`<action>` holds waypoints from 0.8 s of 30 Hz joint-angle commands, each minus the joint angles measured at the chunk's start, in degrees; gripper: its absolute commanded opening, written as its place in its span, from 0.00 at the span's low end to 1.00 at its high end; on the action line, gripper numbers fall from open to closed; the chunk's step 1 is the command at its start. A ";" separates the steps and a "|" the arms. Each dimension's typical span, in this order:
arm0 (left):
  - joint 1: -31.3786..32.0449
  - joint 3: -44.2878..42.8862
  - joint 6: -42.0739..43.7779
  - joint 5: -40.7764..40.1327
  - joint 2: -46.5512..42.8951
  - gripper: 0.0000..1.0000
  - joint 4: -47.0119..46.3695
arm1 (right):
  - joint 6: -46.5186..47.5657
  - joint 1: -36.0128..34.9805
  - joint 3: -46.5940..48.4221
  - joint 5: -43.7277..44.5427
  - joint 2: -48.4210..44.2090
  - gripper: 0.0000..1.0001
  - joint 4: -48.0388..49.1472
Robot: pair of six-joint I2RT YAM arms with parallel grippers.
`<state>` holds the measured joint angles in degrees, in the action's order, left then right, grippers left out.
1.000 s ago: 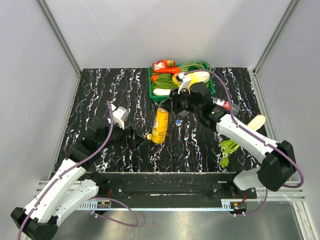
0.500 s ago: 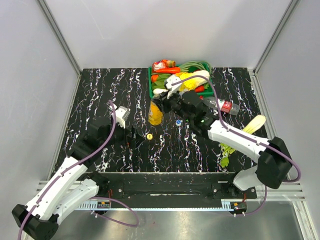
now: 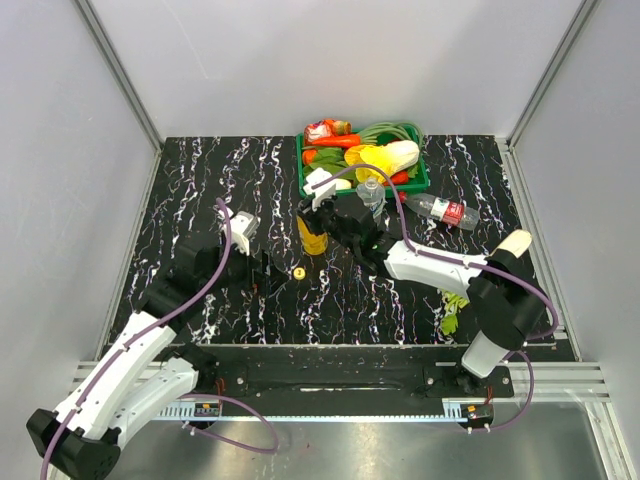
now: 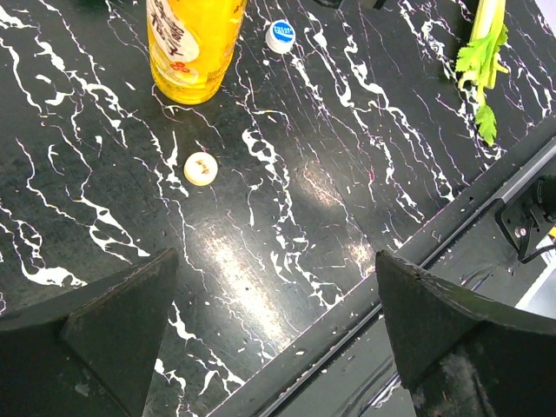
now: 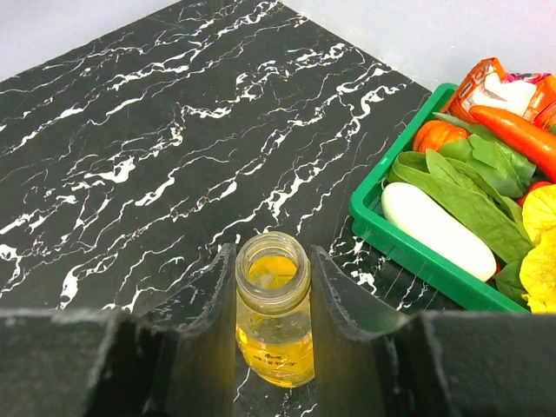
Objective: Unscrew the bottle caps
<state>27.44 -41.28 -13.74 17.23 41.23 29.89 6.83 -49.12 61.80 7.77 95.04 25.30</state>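
The right pincer (image 3: 320, 226) is clamped on the juice bottle (image 3: 313, 238), which stands upright on the counter (image 3: 220, 190) just off the near left corner of the green tray (image 3: 425, 181). In the right wrist view the two fingers (image 5: 217, 300) press against either side of the juice bottle (image 5: 274, 313) below its neck. Its mouth is bare, with orange liquid visible inside, and the green tray (image 5: 391, 236) with its vegetables (image 5: 469, 187) sits just behind and to the right.

The yellow cap (image 3: 298, 272) lies flat on the counter, farther out from that same tray corner, toward the arm bases and apart from the bottle. The left wrist view shows the yellow cap (image 4: 200, 168) in front of the juice bottle (image 4: 193, 43). The blue cap (image 4: 280, 36) lies near the bottle's other side.

The left pincer (image 3: 262, 268) hangs over the counter, well out from the tray's near left corner. Its jaws are spread wide and grip nothing, with the yellow cap lying beyond its fingers (image 4: 117, 321).

A clear bottle (image 3: 370, 192) stands upright against the tray's near edge. A red-labelled bottle (image 3: 445, 210) lies on its side just off the tray's near right corner. Celery (image 3: 455, 300) lies well out from that corner.
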 commanded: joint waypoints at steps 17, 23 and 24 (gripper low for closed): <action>-0.46 -2.40 0.29 3.24 -0.01 0.99 -2.64 | -6.47 -0.27 5.34 8.58 -1.87 0.90 -6.04; -0.46 -2.32 0.29 3.33 -0.01 0.99 -2.64 | -8.68 -0.18 8.77 7.18 -6.44 1.00 -11.14; -0.46 -2.40 0.29 3.25 -0.10 0.99 -2.64 | -8.76 -0.10 9.12 6.56 -7.15 0.99 -11.76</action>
<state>27.35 -41.28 -13.74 19.31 41.36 29.89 0.12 -49.12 66.63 14.37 93.91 16.16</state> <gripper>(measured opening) 0.988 0.993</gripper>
